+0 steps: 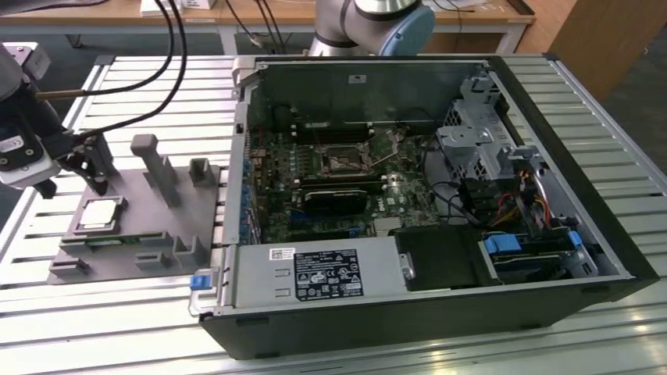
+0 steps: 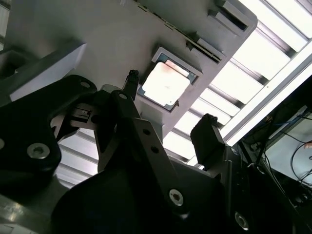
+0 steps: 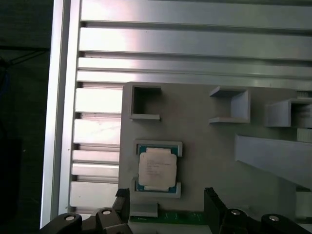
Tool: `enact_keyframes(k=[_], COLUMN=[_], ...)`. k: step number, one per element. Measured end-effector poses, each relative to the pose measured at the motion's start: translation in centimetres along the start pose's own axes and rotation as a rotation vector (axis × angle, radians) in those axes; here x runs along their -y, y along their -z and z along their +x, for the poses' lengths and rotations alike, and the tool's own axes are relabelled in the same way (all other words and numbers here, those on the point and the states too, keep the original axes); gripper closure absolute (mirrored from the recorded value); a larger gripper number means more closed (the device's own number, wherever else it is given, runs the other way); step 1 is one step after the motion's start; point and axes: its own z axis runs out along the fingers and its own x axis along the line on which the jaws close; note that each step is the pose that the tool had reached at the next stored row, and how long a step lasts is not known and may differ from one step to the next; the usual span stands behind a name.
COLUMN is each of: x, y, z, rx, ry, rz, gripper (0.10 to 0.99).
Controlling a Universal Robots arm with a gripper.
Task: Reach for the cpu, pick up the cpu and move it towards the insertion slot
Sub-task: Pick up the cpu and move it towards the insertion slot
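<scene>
The cpu (image 1: 101, 212) is a small square chip with a silvery top. It lies flat in a pocket of the grey fixture plate (image 1: 136, 226), at the exterior view's left. In both wrist views the cpu (image 2: 165, 84) (image 3: 157, 168) sits untouched in its pocket. My gripper (image 1: 42, 187) hangs above the plate's far left corner, a little behind the chip. Its fingers (image 3: 212, 202) stand apart with nothing between them, and the gripper (image 2: 170, 109) is open. The insertion slot (image 1: 342, 160) is the dark square socket on the green board inside the open computer case.
Upright grey blocks (image 1: 156, 168) rise from the fixture plate, close to the gripper. A green strip (image 1: 105, 241) lies along the plate's front. The black computer case (image 1: 438, 234) fills the middle and right of the slatted aluminium table (image 1: 125, 312). Cables (image 1: 172, 47) hang at the back left.
</scene>
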Motion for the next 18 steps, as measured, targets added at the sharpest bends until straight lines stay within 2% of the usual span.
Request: enact_keyframes(k=[18], x=[0.20], y=[-3.13], z=[0.00], rx=[-0.0006], ry=[0.000], rz=[-0.001], gripper=[0.380])
